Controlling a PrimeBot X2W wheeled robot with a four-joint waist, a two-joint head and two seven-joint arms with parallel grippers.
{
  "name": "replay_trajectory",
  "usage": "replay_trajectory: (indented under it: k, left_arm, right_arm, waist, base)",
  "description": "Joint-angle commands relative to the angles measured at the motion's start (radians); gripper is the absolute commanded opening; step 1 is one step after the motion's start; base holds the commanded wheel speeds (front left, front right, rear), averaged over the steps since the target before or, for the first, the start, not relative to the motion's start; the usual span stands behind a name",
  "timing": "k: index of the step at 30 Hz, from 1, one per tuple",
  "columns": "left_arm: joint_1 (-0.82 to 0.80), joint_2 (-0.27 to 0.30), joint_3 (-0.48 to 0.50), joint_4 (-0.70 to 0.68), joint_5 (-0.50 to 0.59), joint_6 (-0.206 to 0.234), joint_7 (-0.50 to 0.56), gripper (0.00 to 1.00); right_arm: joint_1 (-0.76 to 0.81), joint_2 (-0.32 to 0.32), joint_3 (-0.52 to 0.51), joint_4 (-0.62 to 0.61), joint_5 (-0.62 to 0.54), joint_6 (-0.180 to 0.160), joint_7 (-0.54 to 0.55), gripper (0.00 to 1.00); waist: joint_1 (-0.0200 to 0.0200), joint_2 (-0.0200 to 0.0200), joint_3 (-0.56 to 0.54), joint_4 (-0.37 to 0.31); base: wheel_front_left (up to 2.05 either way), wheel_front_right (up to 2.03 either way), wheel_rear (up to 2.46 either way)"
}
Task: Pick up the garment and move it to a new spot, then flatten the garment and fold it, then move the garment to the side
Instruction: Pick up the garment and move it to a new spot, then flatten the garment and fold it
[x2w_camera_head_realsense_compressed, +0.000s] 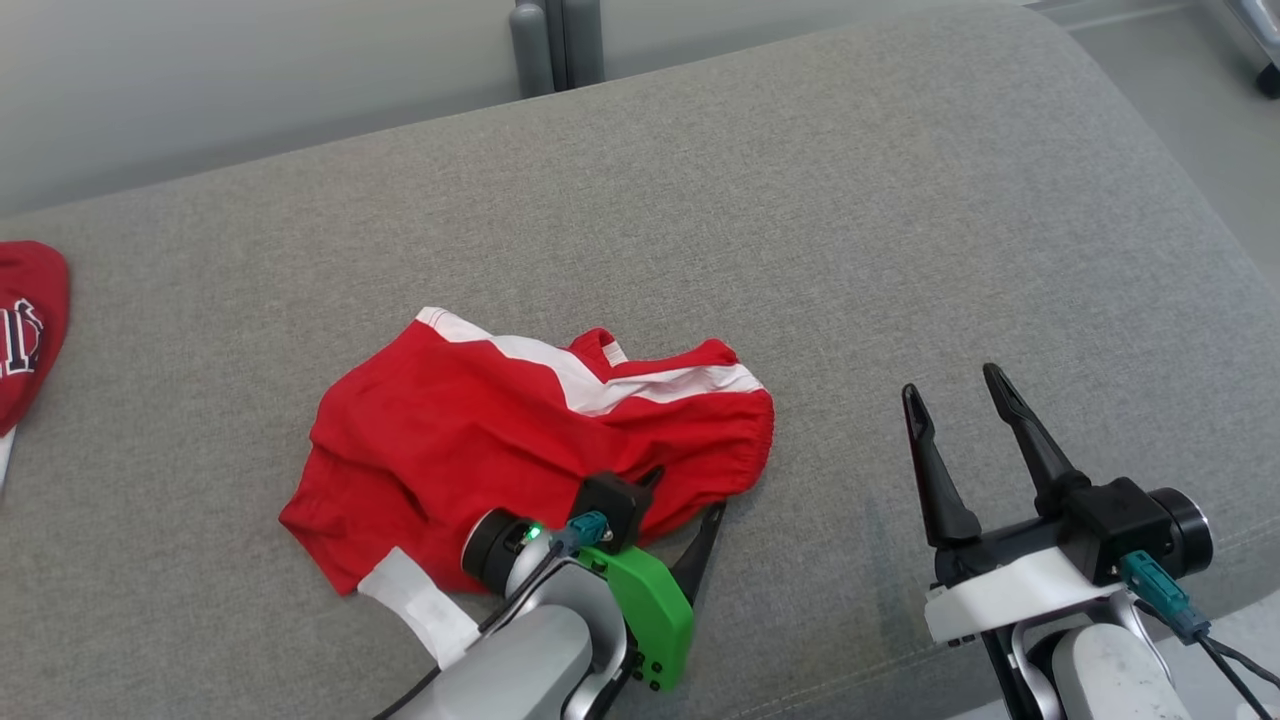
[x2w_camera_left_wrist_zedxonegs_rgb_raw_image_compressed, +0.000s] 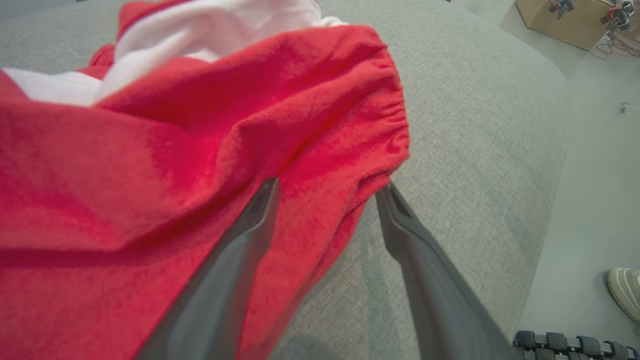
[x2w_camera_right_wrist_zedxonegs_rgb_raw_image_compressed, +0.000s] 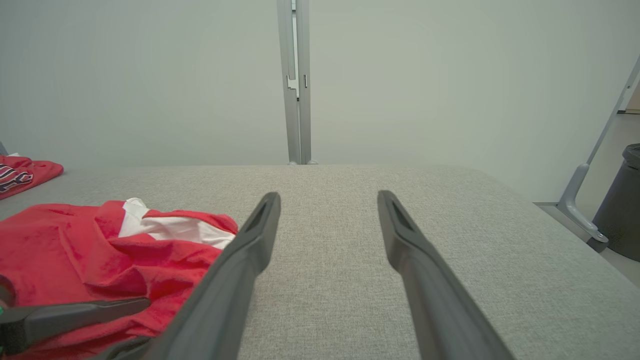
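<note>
Left claw (x2w_camera_left_wrist_zedxonegs_rgb_raw_image_compressed: 330, 186): fingers apart at the near right hem of the garment (x2w_camera_head_realsense_compressed: 480, 440); one finger lies over the red cloth, the other just beside its edge
Right claw (x2w_camera_head_realsense_compressed: 952, 382): fingers wide apart, holding nothing; well to the right of the garment
Garment: red with white stripes; crumpled on the grey cushion (x2w_camera_head_realsense_compressed: 900, 200)
Second red cloth (x2w_camera_head_realsense_compressed: 25, 320): far left of the garment

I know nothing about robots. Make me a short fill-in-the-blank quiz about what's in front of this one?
The garment is mostly ____ with white stripes.
It lies on a padded surface that is ____ in colour.
The left gripper, at the garment's near edge, is ____, not shut.
The right gripper hovers over bare padding and holds ____.
Missing words: red; grey; open; nothing.
</note>
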Motion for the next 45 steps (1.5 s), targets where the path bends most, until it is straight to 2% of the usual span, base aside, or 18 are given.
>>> replay_trajectory:
  k: [1,9,17,22,26,36,45]
  left_arm:
    - [-0.026,0.004,-0.003,-0.005,-0.022,0.001,-0.001,1.0]
    - [-0.023,0.005,0.053,-0.081,-0.063,0.007,-0.001,1.0]
    - [-0.005,0.005,0.164,-0.109,-0.051,0.014,0.0,1.0]
    - [-0.035,0.004,0.222,0.0,-0.025,0.026,0.0,1.0]
    - [-0.068,0.004,0.257,0.11,-0.044,0.023,0.0,1.0]
    - [-0.145,0.015,0.33,0.285,-0.079,0.027,0.0,1.0]
    - [-0.25,0.03,0.339,0.438,-0.089,0.058,0.103,1.0]
  right_arm:
    - [-0.01,-0.004,-0.003,0.003,0.006,0.0,-0.003,1.0]
    - [0.019,-0.004,-0.032,0.007,0.014,0.0,-0.003,1.0]
    - [0.049,-0.004,-0.052,0.009,0.017,0.0,-0.003,1.0]
    - [0.051,-0.004,-0.043,0.006,0.02,0.0,-0.003,1.0]
    - [0.058,-0.004,-0.046,0.003,0.018,0.0,-0.003,1.0]
    - [0.044,-0.004,-0.041,-0.003,0.018,0.0,-0.003,1.0]
    - [0.024,-0.004,-0.026,-0.003,0.019,0.0,-0.003,1.0]
  waist:
    - [0.0,-0.0001,-0.003,0.006]
    - [0.0,-0.0001,-0.041,0.045]
    - [0.0,-0.0001,-0.091,0.08]
    - [0.0,-0.0001,-0.099,0.077]
    - [0.0,-0.0001,-0.096,0.07]
    - [0.0,-0.0001,-0.069,0.053]
    - [0.0,-0.0001,-0.036,0.035]
  base:
    - [0.0,0.0,0.0]
    - [0.0,0.0,0.0]
    - [0.0,0.0,0.0]
    - [0.0,0.0,0.0]
    - [0.0,0.0,0.0]
    - [0.0,0.0,0.0]
    - [0.0,0.0,0.0]
